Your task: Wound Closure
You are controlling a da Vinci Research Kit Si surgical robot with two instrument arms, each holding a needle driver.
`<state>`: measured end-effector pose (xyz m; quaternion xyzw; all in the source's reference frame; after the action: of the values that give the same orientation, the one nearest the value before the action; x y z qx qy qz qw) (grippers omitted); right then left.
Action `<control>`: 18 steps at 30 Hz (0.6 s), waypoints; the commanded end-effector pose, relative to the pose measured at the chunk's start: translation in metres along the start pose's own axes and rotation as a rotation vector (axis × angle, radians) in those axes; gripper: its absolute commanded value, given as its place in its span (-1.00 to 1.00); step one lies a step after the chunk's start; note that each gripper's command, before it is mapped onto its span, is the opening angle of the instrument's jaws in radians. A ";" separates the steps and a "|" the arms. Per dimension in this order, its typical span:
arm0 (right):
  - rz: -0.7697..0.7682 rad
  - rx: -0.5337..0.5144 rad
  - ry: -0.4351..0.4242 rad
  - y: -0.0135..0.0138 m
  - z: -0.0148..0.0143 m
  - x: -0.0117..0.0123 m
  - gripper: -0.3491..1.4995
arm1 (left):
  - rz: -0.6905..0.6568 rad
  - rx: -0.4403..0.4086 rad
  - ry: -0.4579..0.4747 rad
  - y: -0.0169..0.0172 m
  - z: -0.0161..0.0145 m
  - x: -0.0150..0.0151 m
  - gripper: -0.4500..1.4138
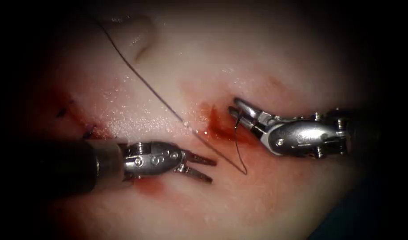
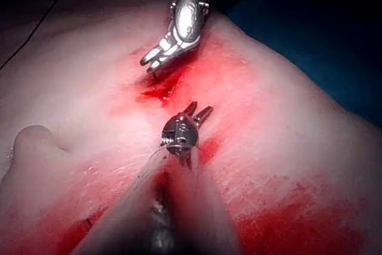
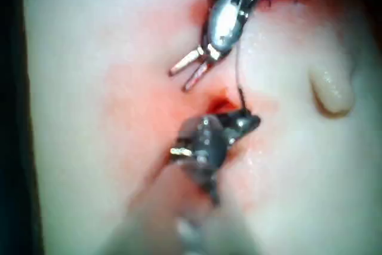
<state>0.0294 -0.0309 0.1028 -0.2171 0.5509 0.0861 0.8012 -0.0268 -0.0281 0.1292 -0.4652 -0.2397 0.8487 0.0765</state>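
Note:
My right tool (image 1: 233, 105) comes in from the right and is shut on the curved needle (image 1: 236, 142) near one end, just right of the cut (image 1: 217, 126). The needle hangs down from the jaws, out of the tissue (image 1: 279, 58). At its lower end the dark thread (image 1: 141, 78) joins it and runs up to the far left across the cut. My left tool (image 1: 212, 171) lies left of the needle with its jaws open, holding nothing. The left wrist view has the same open jaws (image 2: 201, 108). The right wrist view has my right tool (image 3: 253, 120) at the red cut.
Red fluid pools in the cut and stains the tissue under the left tool's wrist (image 1: 148, 186). Dark stitch ends (image 1: 88, 131) sit further left along the wound. A pale lump of tissue (image 1: 132, 35) rises at the back left.

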 end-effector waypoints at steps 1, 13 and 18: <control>0.003 0.003 -0.001 -0.0008 0.0006 -0.0002 -1.00 | 0.000 -0.002 0.000 0.0000 0.0008 -0.0003 -0.24; 0.003 -0.078 0.008 0.0022 0.0001 0.0014 -1.00 | -0.001 -0.002 0.001 0.0000 0.0008 -0.0003 -0.24; 0.024 -0.096 0.009 0.0038 0.0005 0.0021 -1.00 | -0.002 -0.001 0.001 0.0000 0.0010 -0.0002 -0.24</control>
<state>0.0285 -0.0275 0.0997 -0.2487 0.5520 0.1217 0.7866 -0.0270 -0.0282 0.1291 -0.4653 -0.2398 0.8486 0.0769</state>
